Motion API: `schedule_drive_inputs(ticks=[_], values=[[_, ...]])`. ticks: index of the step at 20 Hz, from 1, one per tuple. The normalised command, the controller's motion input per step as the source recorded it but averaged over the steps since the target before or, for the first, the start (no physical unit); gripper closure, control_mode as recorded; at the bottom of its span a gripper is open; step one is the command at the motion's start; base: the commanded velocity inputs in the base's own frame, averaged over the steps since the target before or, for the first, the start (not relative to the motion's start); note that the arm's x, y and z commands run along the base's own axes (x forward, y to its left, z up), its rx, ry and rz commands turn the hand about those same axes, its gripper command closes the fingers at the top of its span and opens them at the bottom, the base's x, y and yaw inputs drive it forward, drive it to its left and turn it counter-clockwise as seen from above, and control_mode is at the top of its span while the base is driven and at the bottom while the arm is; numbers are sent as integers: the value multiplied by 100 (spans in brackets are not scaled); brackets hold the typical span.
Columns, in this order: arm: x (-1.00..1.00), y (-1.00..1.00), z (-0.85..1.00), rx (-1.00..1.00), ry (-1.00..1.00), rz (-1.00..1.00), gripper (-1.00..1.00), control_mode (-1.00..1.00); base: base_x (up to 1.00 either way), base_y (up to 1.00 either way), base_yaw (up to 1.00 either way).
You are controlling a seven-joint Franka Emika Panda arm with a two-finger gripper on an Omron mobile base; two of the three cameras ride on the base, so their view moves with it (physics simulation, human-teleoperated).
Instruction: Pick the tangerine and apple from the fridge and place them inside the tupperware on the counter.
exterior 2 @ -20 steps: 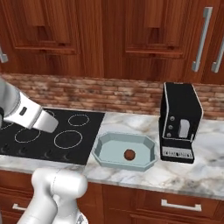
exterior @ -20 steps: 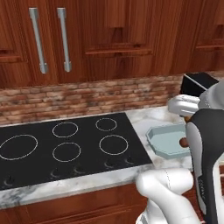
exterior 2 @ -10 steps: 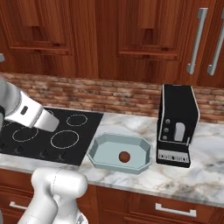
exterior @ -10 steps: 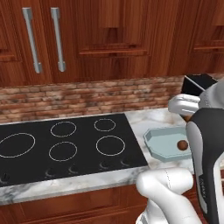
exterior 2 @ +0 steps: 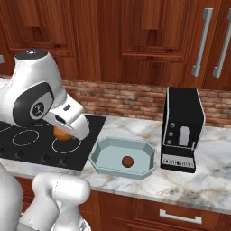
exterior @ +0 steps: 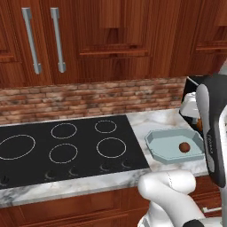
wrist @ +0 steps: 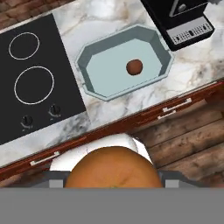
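Holding the tangerine (wrist: pixel 113 168), your gripper (wrist: pixel 109 177) hangs high above the counter's (exterior 2: pixel 212 189) front edge; in the hand view the fruit sits right at the lens, clamped between the fingers. From the right base view you see the orange ball (exterior 2: pixel 62 134) tucked under the wrist, over the black cooktop (exterior: pixel 66 146). Below and beyond lies the tupperware (wrist: pixel 97 74), flat on the marble just beside the cooktop, with the apple (wrist: pixel 134 66) resting inside it (right of centre as the hand camera sees it). Close on the tray's far side stands a black coffee machine (exterior 2: pixel 182 128), a tall neighbour near that rim. Behind everything run the brick backsplash (exterior: pixel 88 99) and wooden cabinets (exterior: pixel 111 35).
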Motion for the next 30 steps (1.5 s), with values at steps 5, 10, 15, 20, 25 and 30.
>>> schedule_drive_inputs(ticks=[5, 10, 15, 20, 25, 30], values=[[19, -33, -56, 1, 31, 0, 100, -100, 0, 0, 0], [30, -13, -66, 0, 7, 1, 100, -100, 0, 0, 0], [51, 0, -63, 0, 0, 1, 100, -100, 0, 0, 0], [64, 0, -49, 0, 1, 0, 100, -100, 0, 0, 0], [63, 0, -43, 0, 8, 0, 100, -100, 0, 0, 0], [60, -7, -44, 0, 8, 0, 100, -100, 0, 0, 0]])
